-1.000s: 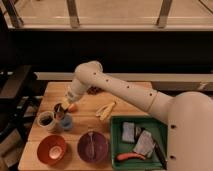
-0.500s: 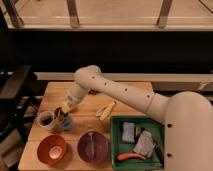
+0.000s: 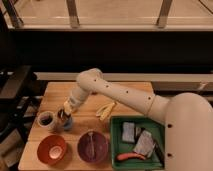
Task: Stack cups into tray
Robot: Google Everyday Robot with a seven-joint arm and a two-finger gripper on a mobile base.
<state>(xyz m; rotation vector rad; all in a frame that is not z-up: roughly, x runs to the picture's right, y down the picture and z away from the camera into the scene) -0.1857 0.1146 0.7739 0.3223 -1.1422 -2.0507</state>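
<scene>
The whitish cup [image 3: 47, 120] stands at the left of the wooden table. The light blue cup [image 3: 67, 123] stands right beside it, mostly hidden by my gripper [image 3: 63, 115], which reaches down into or onto it. The green tray [image 3: 136, 142] sits at the front right of the table and holds grey packets and an orange-red carrot-like item. My white arm stretches from the right across the table to the cups.
An orange bowl [image 3: 52, 149] and a purple bowl [image 3: 92, 146] with a utensil in it sit at the front. A banana [image 3: 105, 109] lies mid-table. A dark chair [image 3: 15, 95] stands left of the table. A railing runs behind.
My gripper has moved down, from above the blue cup to right at it. The cups and bowls have not moved.
</scene>
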